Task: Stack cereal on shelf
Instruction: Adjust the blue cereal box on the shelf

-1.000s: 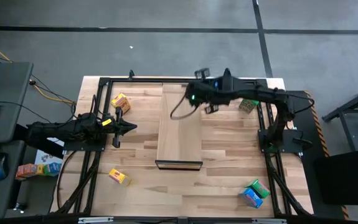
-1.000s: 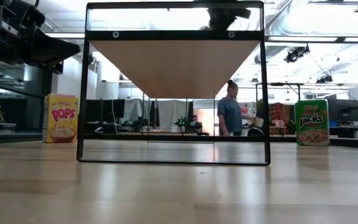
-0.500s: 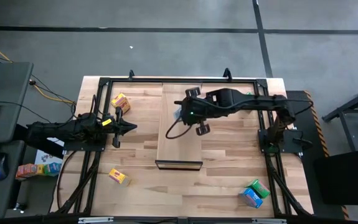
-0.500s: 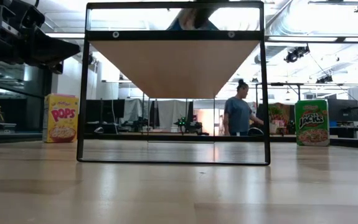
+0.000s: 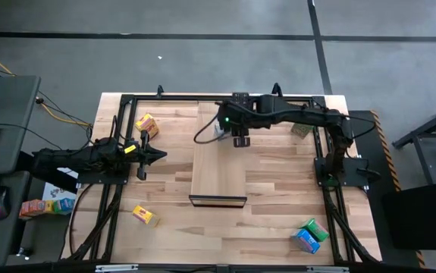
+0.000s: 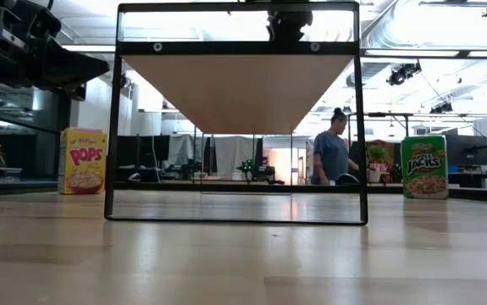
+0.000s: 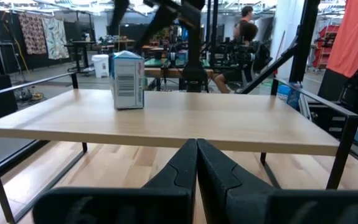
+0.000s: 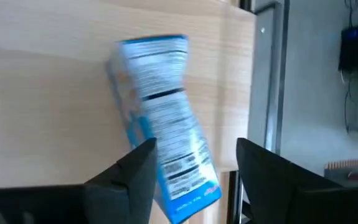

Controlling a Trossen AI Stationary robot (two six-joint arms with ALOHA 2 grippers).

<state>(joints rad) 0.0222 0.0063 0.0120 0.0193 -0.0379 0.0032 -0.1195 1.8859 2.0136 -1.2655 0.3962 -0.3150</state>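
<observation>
A blue cereal box (image 5: 219, 130) lies on its long narrow side at the far end of the pale shelf (image 5: 218, 174); it also shows in the left wrist view (image 7: 127, 79) and the right wrist view (image 8: 163, 112). My right gripper (image 5: 238, 140) is open above the shelf, just beside the box toward the right and near, and apart from it (image 8: 195, 146). My left gripper (image 5: 157, 155) is shut and empty, level, left of the shelf (image 7: 197, 162).
Yellow boxes lie at the far left (image 5: 146, 123) and near left (image 5: 145, 216). A green box (image 5: 302, 129) stands at the far right, and a green and a blue one (image 5: 308, 235) lie near right. The shelf's black frame (image 6: 362, 127) stands on the table. A person (image 6: 334, 157) is in the room behind.
My right gripper has carried the blue box from the shelf's right side over the shelf, then toward the far edge. The box now lies on the shelf's far end, apart from the fingers.
</observation>
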